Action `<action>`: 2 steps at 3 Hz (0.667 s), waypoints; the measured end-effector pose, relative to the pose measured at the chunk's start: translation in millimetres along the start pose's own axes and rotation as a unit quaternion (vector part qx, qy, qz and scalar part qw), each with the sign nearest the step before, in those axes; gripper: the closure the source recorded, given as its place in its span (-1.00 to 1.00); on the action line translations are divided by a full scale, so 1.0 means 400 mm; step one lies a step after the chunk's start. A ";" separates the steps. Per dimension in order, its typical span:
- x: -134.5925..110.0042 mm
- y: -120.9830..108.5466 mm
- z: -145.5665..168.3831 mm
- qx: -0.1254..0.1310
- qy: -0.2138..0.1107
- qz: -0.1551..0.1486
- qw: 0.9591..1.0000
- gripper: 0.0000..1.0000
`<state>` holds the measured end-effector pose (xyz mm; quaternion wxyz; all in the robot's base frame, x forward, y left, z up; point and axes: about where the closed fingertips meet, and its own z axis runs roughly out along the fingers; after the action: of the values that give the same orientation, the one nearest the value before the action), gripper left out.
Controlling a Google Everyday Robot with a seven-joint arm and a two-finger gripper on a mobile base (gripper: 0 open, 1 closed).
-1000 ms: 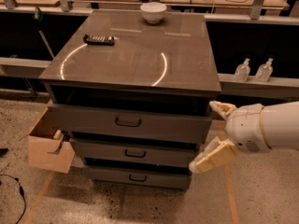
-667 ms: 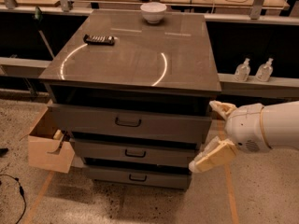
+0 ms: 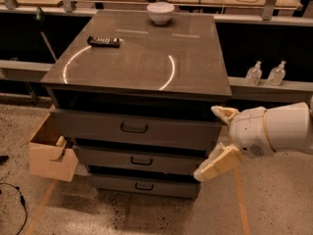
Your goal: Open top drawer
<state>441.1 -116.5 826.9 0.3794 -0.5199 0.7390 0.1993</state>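
Observation:
A grey cabinet (image 3: 142,58) holds three grey drawers. The top drawer (image 3: 98,124) has the tallest front and a small dark bar handle (image 3: 134,128) at its centre. Its front stands slightly forward of the cabinet top, with a dark gap above it. Two shorter drawers (image 3: 142,160) lie below. My gripper (image 3: 216,141) is at the right of the cabinet, beside the right end of the top drawer's front, away from the handle. Its two cream fingers (image 3: 217,163) are spread wide apart and hold nothing.
A white bowl (image 3: 160,12) and a dark remote (image 3: 103,41) lie on the cabinet top. An open cardboard box (image 3: 49,151) sits on the floor at the cabinet's left. Two clear bottles (image 3: 265,73) stand on a ledge at the right. A black cable (image 3: 17,199) lies at bottom left.

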 end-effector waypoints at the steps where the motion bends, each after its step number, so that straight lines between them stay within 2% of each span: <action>1: -0.002 0.005 0.034 -0.019 -0.004 -0.006 1.000 -1.00; 2: 0.001 0.011 0.066 -0.028 -0.007 -0.011 1.000 -1.00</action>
<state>446.5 -97.0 809.6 0.3721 -0.5371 0.7244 0.2198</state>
